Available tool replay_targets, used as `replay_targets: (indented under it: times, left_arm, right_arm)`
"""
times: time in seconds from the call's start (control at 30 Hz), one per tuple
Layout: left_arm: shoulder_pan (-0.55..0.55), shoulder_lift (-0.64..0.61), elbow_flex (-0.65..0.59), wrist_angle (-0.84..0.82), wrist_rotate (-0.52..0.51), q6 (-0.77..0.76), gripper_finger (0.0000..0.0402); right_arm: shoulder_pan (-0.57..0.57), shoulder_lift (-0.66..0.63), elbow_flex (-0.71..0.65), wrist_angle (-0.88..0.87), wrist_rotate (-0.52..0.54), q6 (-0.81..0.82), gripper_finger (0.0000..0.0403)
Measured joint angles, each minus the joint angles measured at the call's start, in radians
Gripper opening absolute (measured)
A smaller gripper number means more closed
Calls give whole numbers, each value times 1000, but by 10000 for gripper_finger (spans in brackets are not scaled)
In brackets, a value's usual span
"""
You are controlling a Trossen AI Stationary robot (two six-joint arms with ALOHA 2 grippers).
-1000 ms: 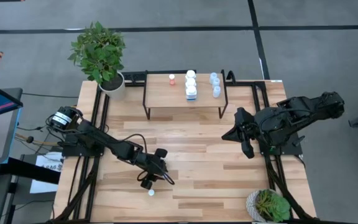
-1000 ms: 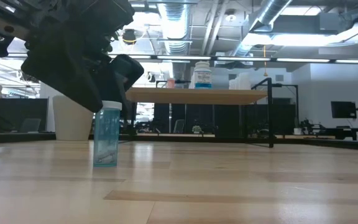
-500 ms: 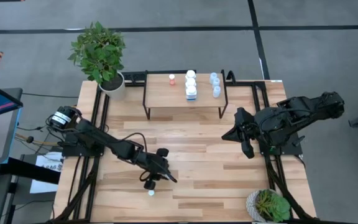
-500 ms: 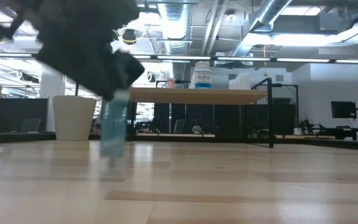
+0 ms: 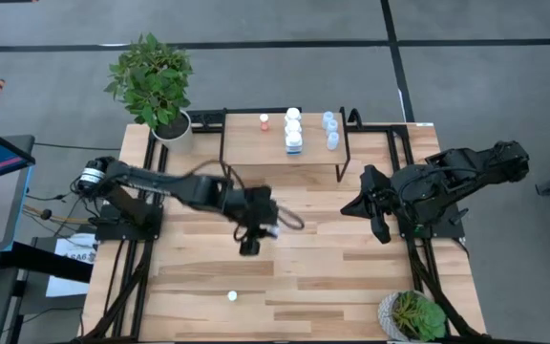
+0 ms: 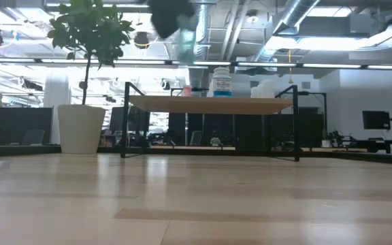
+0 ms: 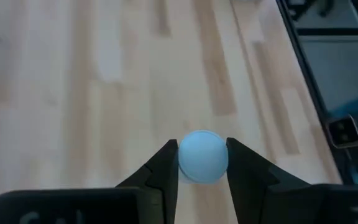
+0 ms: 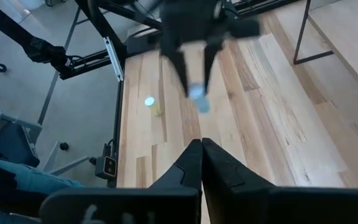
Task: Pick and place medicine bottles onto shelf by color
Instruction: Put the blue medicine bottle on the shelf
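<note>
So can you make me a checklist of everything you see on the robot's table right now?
Surface: plank table, light wood.
Job's things: shelf carries several small bottles; pale blue bottle in the left gripper; one small bottle alone near the front edge.
Clutter: two potted plants, at opposite corners.
Grippers: left gripper shut on the pale blue bottle, lifted above the table; right gripper shut, empty, waiting at the right side.
Cables: some by the left arm's base.
Surroundings: grey floor.
</note>
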Motion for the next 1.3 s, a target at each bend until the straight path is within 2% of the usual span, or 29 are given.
replay_targets:
  times: [0.2, 0.37, 0.63, 0.93, 1.1, 1.3]
  left_arm:
    - [110, -1, 203, -152, 1, 251, 88]
    - [244, -2, 297, -276, 6, 322, 88]
    - [471, 12, 306, -306, 65, 398, 89]
    - [667, 13, 305, -291, 114, 458, 89]
    - [721, 45, 305, -271, 125, 463, 89]
    - [728, 131, 303, -225, 148, 478, 89]
  right_arm:
    - [0, 0, 0, 16, 0, 0, 24]
    - [0, 0, 0, 16, 0, 54, 24]
    - [0, 0, 0, 17, 0, 68, 24]
    - [-1, 0, 0, 18, 0, 68, 24]
    - [-2, 0, 0, 18, 0, 58, 24]
    - [-2, 0, 0, 18, 1, 52, 24]
